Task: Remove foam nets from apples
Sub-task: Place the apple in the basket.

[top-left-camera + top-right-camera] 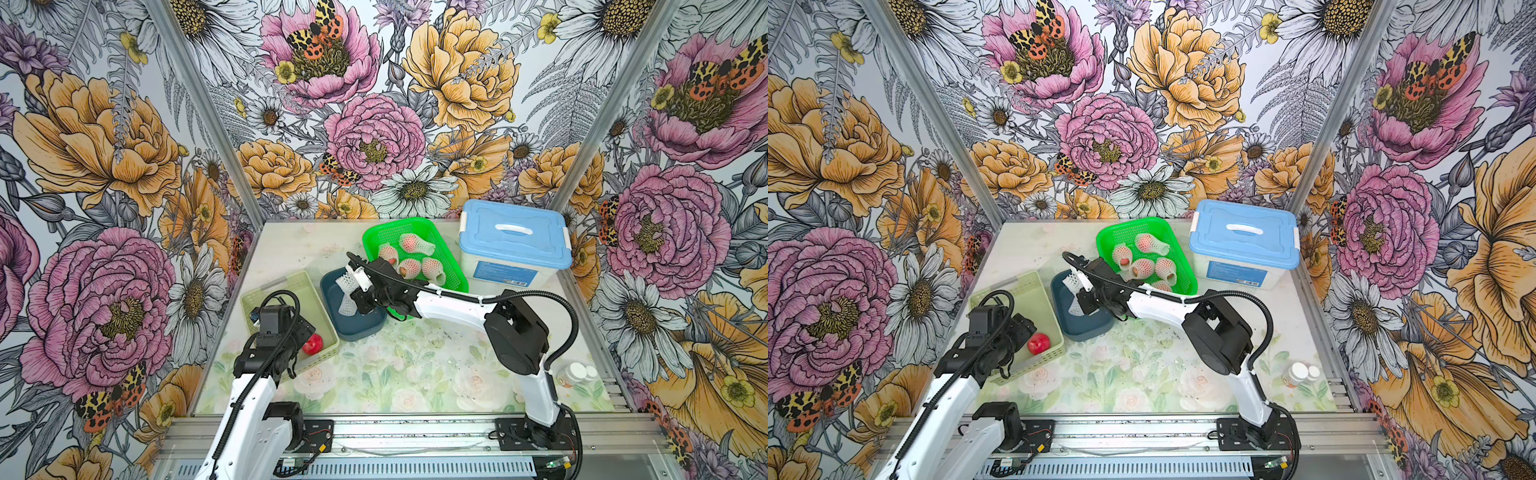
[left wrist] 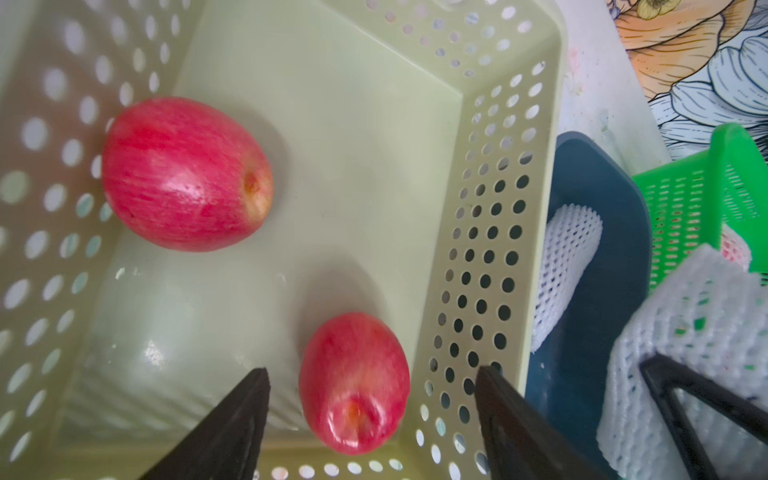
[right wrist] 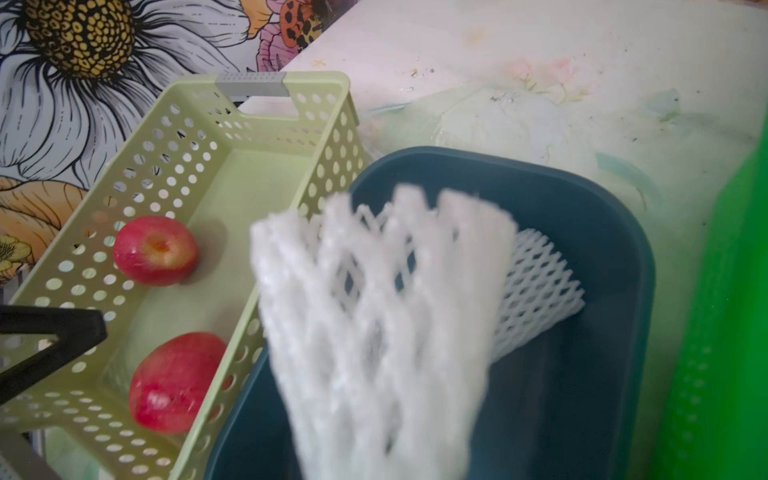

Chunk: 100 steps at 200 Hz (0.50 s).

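Nearest us, the left gripper [image 2: 372,374] hangs with jaws wide and empty over the pale green basket [image 2: 478,249] at near left. Two bare apples [image 2: 187,174] lie inside it. We note the right gripper [image 1: 353,277] pinching a foam net [image 3: 374,332] above the blue tray [image 1: 358,328], where a second foam net [image 3: 540,291] lies. Beyond, to the right, netted apples [image 1: 410,266] sit in the green basket [image 1: 415,226].

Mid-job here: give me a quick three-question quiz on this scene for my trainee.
1. True or false: the pale green basket holds two bare apples.
2. The right gripper holds a foam net over: A the green mesh basket, B the blue tray, C the lidded box.
3. Fill in: the left gripper is ___.
Key: 1 true; 2 B; 3 open.
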Each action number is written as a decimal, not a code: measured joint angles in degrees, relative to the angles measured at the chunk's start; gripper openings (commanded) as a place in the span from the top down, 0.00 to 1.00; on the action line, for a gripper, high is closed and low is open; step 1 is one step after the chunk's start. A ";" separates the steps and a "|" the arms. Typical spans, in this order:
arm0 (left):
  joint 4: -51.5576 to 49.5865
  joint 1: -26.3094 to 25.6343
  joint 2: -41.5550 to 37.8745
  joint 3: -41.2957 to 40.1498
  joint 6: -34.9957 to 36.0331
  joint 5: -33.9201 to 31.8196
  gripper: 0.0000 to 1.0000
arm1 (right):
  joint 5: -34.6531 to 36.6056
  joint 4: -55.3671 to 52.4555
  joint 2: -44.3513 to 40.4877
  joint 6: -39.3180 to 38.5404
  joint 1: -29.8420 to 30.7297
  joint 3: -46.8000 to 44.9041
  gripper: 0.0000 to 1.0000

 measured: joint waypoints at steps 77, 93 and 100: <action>5.53 0.63 -2.27 0.59 4.52 8.66 0.05 | -0.46 -2.71 5.35 6.88 -2.27 7.04 0.94; 6.36 0.63 -2.25 1.62 6.05 10.62 0.01 | -1.05 -3.37 6.23 7.65 -2.01 7.61 0.84; 6.69 0.63 -2.25 2.14 6.64 11.37 0.01 | -1.25 -3.63 6.45 7.89 -1.84 7.69 0.77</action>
